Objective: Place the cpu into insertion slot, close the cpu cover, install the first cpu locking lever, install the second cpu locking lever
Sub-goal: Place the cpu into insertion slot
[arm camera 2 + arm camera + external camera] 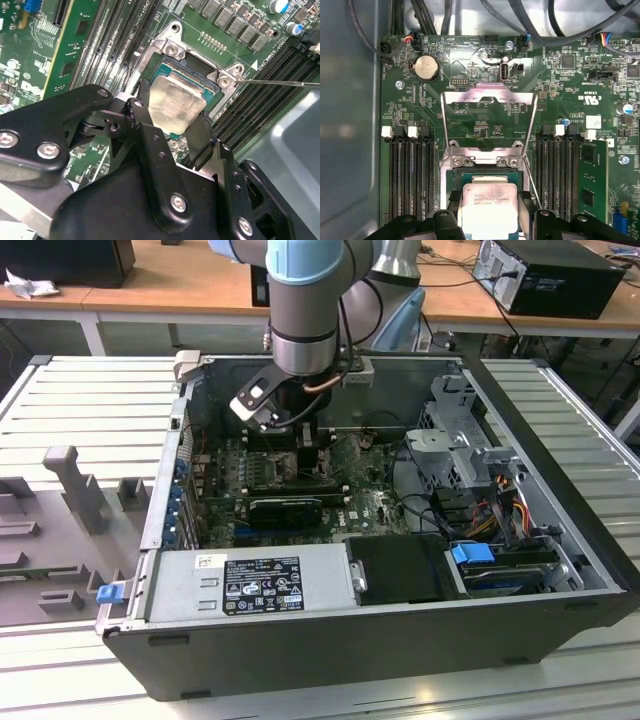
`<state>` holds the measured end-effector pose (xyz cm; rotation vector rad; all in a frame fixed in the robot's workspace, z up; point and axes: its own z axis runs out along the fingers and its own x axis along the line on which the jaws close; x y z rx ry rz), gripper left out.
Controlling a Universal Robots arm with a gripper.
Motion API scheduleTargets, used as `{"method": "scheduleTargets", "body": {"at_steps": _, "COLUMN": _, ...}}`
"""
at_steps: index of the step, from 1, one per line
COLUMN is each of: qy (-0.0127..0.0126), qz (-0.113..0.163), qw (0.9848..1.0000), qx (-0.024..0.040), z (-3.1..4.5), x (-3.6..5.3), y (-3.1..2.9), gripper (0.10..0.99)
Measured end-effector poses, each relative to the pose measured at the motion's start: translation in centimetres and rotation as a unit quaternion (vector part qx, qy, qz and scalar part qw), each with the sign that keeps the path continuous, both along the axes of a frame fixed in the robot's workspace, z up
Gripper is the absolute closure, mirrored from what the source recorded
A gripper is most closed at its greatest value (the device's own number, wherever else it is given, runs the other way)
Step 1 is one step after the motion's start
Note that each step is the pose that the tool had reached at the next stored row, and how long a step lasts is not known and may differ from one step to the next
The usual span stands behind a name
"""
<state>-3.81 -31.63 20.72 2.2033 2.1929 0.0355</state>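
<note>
hand point(172, 120) grips cpu point(176, 102) over slot point(199, 64); first wrist view: cover point(490, 94) open

Arm point(305, 300) hangs near-vertical from above, grey wrist section upright. Black gripper point(172, 114) points straight down below wrist. Jaws clamped on opposite edges of cpu point(176, 100) point(489, 210), chip held flat between them in both wrist views.

Lab workshop, wooden benches point(150, 285), aluminium-slat table point(90, 400), opened computer case point(380, 630)
</note>
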Motion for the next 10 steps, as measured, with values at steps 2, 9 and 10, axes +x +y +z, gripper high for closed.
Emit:
{"method": "scheduleTargets", "body": {"at_steps": 2, "qy": 0.0000, "qz": 0.000, "qw": 1.0000, "qx": 0.0000, "z": -0.28, "x": 0.01, "y": 0.12, "gripper": 0.553}}
{"method": "scheduleTargets", "body": {"at_steps": 9, "qy": 0.0000, "qz": 0.000, "qw": 1.0000, "qx": -0.0001, "z": -0.46, "x": 0.00, "y": 0.16, "gripper": 0.553}}
{"method": "scheduleTargets", "body": {"at_steps": 10, "qy": 0.0000, "qz": 0.000, "qw": 1.0000, "qx": -0.0001, "z": -0.46, "x": 0.00, "y": 0.16, "gripper": 0.482}}
